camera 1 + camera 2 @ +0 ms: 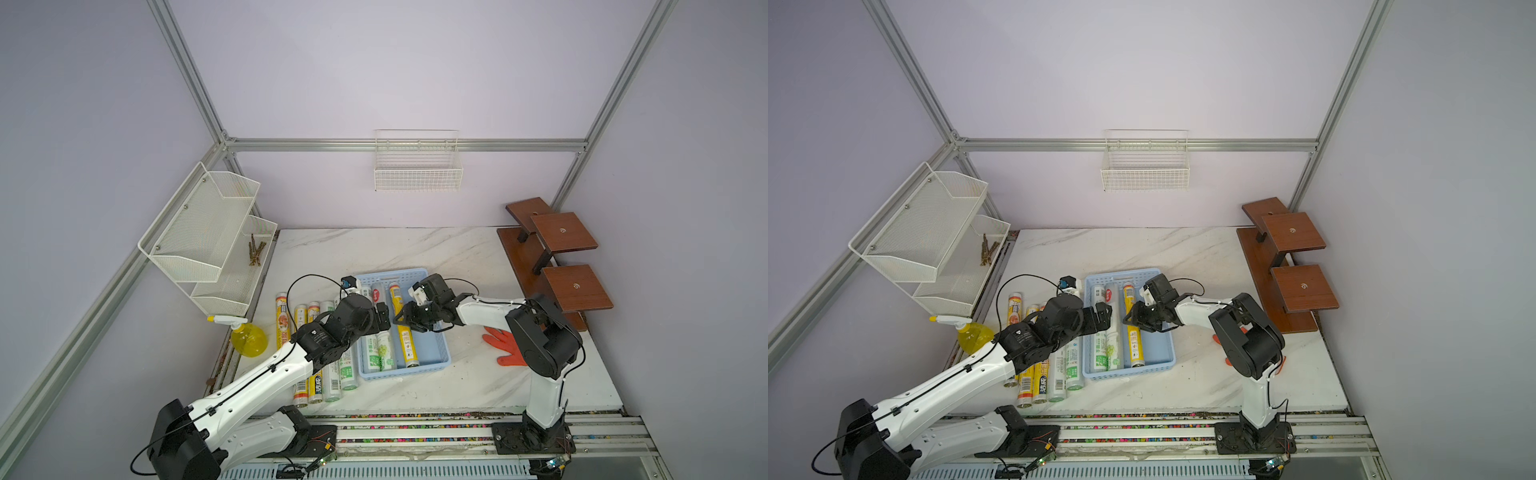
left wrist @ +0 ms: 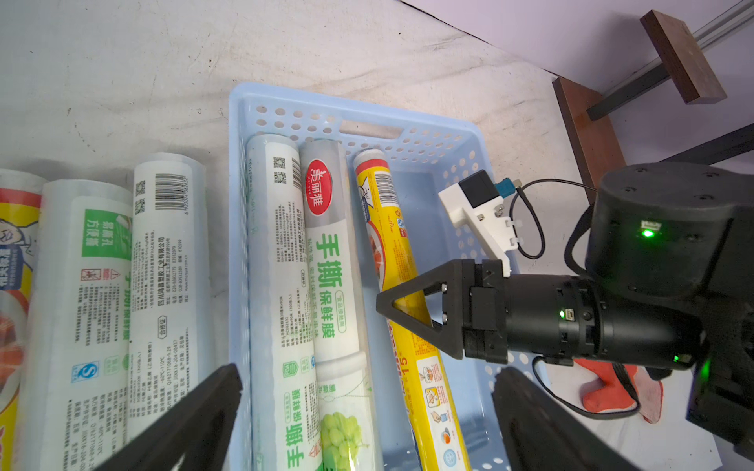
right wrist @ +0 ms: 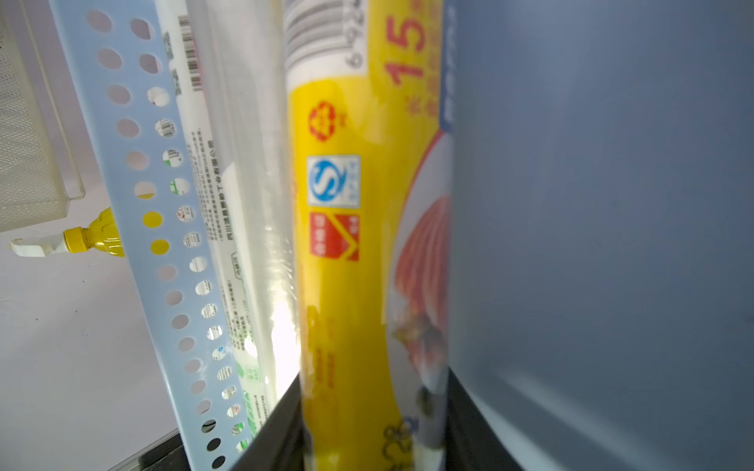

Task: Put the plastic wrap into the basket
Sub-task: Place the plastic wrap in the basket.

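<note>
Arms (image 1: pixel 266 374) hide part of the basket (image 1: pixel 432 347), where right hand (image 1: pixel 400 321) pinches the yellow roll (image 1: pixel 408 351); left hand (image 1: pixel 384 319) gapes empty.

The basket (image 1: pixel 432 347) is sitting in the middle of the table (image 1: pixel 415 249), with three rolls (image 1: pixel 384 351) lying side by side in it. The right tool (image 1: pixel 399 322) is straddling the rightmost roll (image 1: pixel 407 345); the left tool (image 1: pixel 384 318) is hanging above the two beside it. A row of rolls (image 1: pixel 332 382) is lying on the table just left of the basket, a spray bottle (image 1: pixel 248 338) is standing farther left, and a glove (image 1: pixel 505 345) is lying to the right.
</note>
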